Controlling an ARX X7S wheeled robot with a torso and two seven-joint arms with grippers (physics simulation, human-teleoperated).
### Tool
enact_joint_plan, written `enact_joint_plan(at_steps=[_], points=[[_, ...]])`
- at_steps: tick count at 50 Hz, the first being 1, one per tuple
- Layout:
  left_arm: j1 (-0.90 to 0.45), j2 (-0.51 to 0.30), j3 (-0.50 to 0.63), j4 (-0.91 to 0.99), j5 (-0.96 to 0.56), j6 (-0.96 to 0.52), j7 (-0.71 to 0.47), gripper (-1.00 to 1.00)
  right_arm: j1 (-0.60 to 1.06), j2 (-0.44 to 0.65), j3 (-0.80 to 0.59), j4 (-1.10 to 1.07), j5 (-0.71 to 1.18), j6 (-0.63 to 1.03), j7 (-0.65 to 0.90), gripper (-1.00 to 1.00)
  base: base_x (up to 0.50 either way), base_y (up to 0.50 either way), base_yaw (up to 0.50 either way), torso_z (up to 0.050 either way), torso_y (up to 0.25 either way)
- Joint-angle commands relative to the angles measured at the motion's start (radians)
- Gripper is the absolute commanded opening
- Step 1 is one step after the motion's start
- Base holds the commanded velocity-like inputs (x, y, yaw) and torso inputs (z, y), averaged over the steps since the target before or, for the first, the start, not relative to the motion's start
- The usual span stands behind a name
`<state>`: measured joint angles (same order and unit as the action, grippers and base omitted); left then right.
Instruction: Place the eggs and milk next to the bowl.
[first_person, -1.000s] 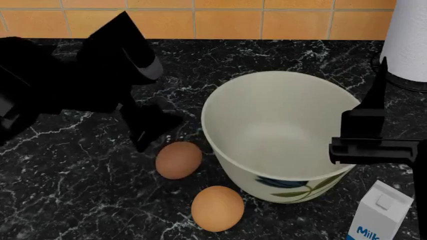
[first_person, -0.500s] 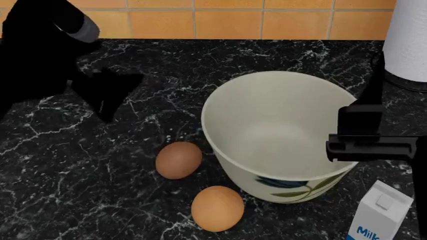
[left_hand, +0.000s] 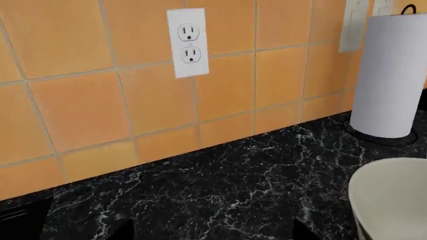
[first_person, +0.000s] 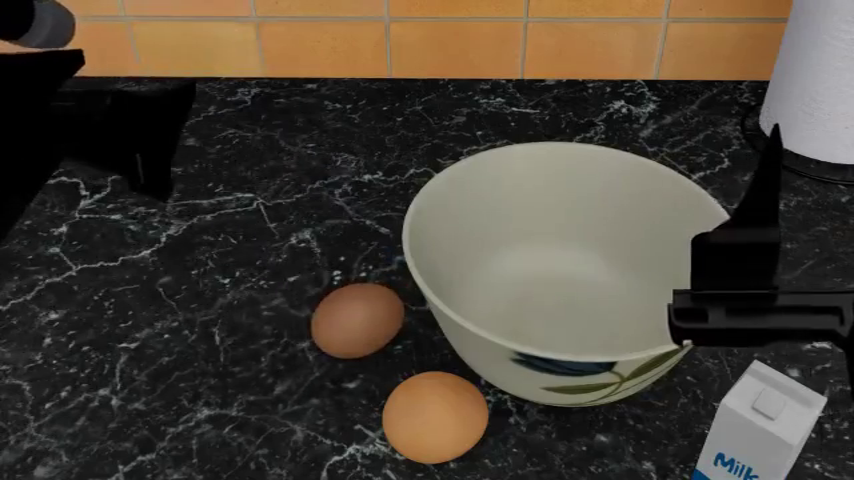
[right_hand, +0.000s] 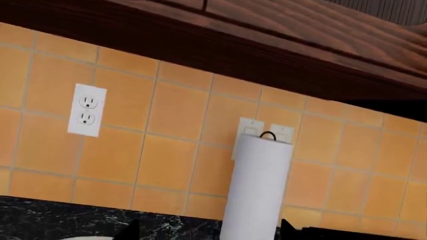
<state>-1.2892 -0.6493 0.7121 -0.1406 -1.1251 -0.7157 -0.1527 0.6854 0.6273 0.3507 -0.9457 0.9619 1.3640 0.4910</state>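
On the black marbled table (first_person: 200, 330), one milk carton (first_person: 758, 425) is seen at the near right, just beside the bowl (first_person: 561, 270); blue lettering reading "Milk" is legible on its white face. Two brown eggs are counted: the darker egg (first_person: 356, 320) lies just beside the bowl's left wall, and the lighter egg (first_person: 435, 416) lies nearer the front, close to the bowl's base. One bowl is present, painted with a blue flower and green leaf. One paper towel roll (first_person: 817, 75) stands behind at the right. One double outlet (left_hand: 188, 43) is set in the orange tiles. The left gripper (first_person: 127, 125) and right gripper (first_person: 763, 255) are raised and hold nothing; how far each is parted cannot be told.
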Motion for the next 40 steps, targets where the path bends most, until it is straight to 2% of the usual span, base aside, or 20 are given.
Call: enact_joint_plan(at_steps=[1, 10, 14, 33, 36, 40], points=[[0.106, -0.063, -0.100, 0.129, -0.078, 0.041, -0.188, 1.00, 0.000, 0.005, 0.023, -0.008, 0.057, 0.025, 0.026, 1.00, 0.00, 0.00, 0.00, 0.000, 0.000], [0.165, -0.101, -0.160, 0.194, -0.137, 0.058, -0.303, 1.00, -0.006, 0.009, 0.014, -0.003, 0.066, 0.008, 0.038, 1.00, 0.00, 0.00, 0.00, 0.000, 0.000], [0.192, -0.117, -0.172, 0.218, -0.172, 0.052, -0.318, 1.00, -0.006, 0.010, 0.007, 0.000, 0.070, 0.004, 0.045, 1.00, 0.00, 0.00, 0.00, 0.000, 0.000], [0.249, -0.141, -0.173, 0.226, -0.163, 0.070, -0.328, 1.00, -0.008, 0.017, -0.041, 0.022, 0.063, -0.028, 0.060, 1.00, 0.00, 0.00, 0.00, 0.000, 0.000], [0.254, -0.138, -0.177, 0.219, -0.166, 0.078, -0.321, 1.00, -0.003, 0.012, -0.007, 0.022, 0.110, 0.002, 0.085, 1.00, 0.00, 0.00, 0.00, 0.000, 0.000], [0.262, -0.136, -0.179, 0.219, -0.164, 0.088, -0.314, 1.00, 0.065, 0.014, 0.059, 0.029, 0.274, 0.148, 0.212, 1.00, 0.00, 0.00, 0.00, 0.000, 0.000]])
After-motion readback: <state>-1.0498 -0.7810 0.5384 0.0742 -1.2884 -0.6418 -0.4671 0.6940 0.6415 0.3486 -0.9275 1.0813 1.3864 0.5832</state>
